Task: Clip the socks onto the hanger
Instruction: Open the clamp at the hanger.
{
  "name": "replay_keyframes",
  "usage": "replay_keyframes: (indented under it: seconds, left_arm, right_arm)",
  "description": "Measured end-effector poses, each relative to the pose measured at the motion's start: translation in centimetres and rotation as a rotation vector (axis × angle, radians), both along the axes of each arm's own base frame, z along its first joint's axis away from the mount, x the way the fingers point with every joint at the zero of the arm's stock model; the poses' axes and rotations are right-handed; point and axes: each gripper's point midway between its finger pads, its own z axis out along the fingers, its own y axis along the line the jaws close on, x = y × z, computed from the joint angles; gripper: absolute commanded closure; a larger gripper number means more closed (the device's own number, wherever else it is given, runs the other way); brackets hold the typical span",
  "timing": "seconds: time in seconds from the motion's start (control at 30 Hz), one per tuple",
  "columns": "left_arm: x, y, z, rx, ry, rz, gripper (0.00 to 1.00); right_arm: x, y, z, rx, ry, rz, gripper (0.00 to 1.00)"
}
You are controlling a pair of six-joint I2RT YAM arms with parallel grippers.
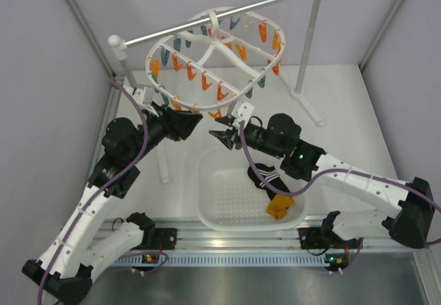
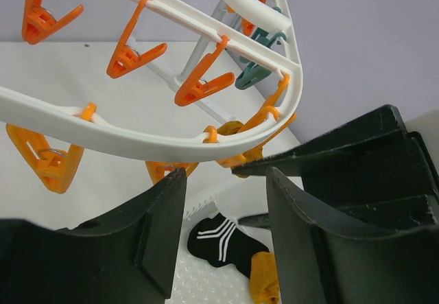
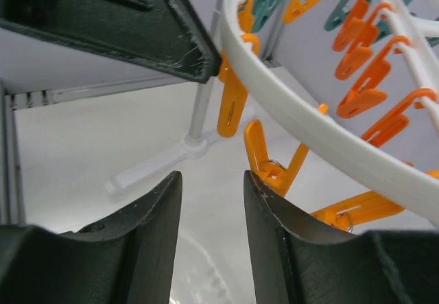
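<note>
Hung on the silver rod (image 1: 158, 32) over the table (image 1: 344, 112): the white oval hanger (image 1: 149, 62), ringed with orange and teal clothespins. Down in the white perforated basket (image 1: 227, 205) below its near side, close to the right arm: a black sock (image 1: 265, 177) with thin white stripes and, just beside it toward the near wall, a mustard-orange sock (image 1: 279, 207). Neither clipped to anything.

Up at the hanger's near rim, tips facing each other across a small gap: the left tool (image 1: 196, 119) and the right tool (image 1: 217, 138). Both with fingers parted, nothing between them. Just past the right tool's fingers, in its own wrist view: an orange clothespin (image 3: 271, 167) dangling from the rim.
</note>
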Motion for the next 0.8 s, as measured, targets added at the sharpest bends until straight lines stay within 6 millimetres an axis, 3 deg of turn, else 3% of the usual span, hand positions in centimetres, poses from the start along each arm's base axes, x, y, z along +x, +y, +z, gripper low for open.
replay_keyframes:
  seconds: [0.2, 0.3, 0.57, 0.8]
  left_arm:
    - [-0.4, -0.1, 0.0, -0.006, 0.003, -0.015, 0.45]
    - [-0.5, -0.1, -0.1, -0.007, 0.001, -0.015, 0.46]
    - [-1.3, -0.9, -0.1, -0.019, 0.0, -0.079, 0.51]
    - [-2.3, -1.5, 0.2, -0.037, -0.008, -0.14, 0.51]
  right_arm:
    - [3.2, -0.6, 0.8, 0.037, -0.057, -0.165, 0.63]
    - [3.8, -0.9, 0.9, 0.039, -0.067, -0.201, 0.63]
    - [3.7, -0.9, 1.1, 0.034, -0.087, -0.191, 0.67]
    - [1.6, -2.2, 0.5, 0.011, -0.091, -0.133, 0.67]
